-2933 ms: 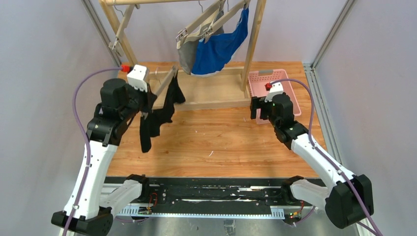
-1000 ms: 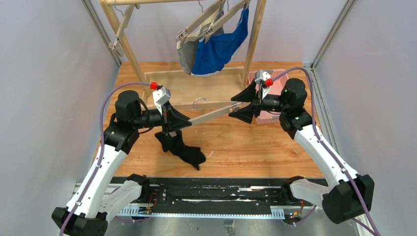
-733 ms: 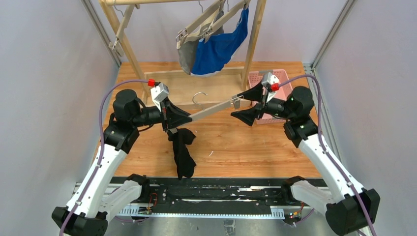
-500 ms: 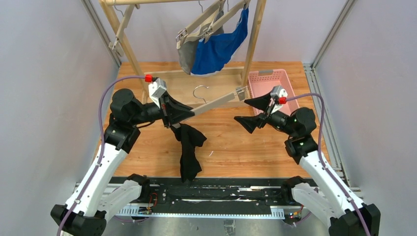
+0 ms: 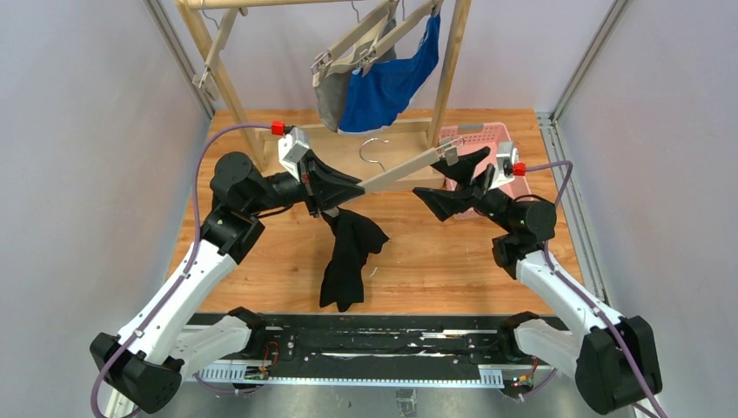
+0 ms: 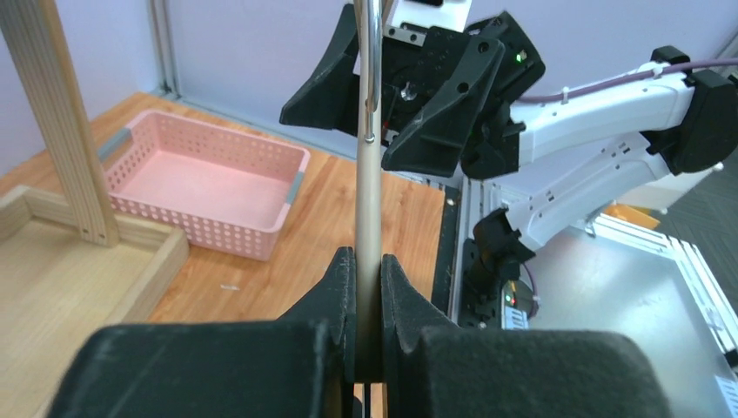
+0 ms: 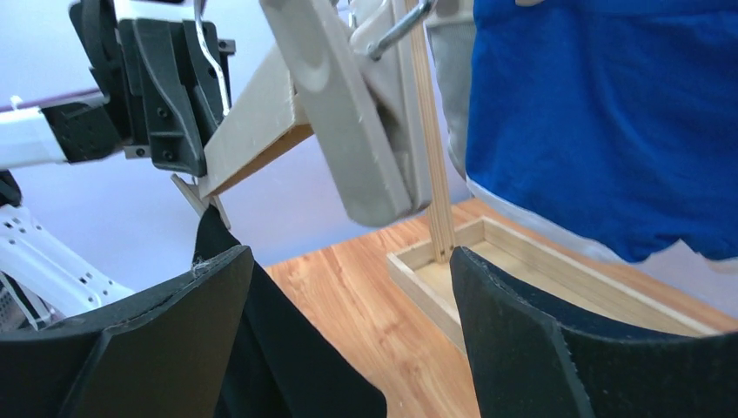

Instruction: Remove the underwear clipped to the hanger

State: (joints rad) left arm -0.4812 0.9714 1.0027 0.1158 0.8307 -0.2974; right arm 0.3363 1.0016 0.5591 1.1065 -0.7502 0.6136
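Left hand [image 5: 335,185] pinches wooden hanger [image 5: 396,174]; right hand [image 5: 452,178] spread. Tugging the clipped black briefs [image 5: 352,248] could wrench the hanger free.

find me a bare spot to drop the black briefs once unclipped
The table is bare between the hanging black briefs and the right arm, and again between those briefs and the left arm. The pink basket looks empty too. It is crowded further back, where the hanger spans from the left end effector toward the open right end effector.
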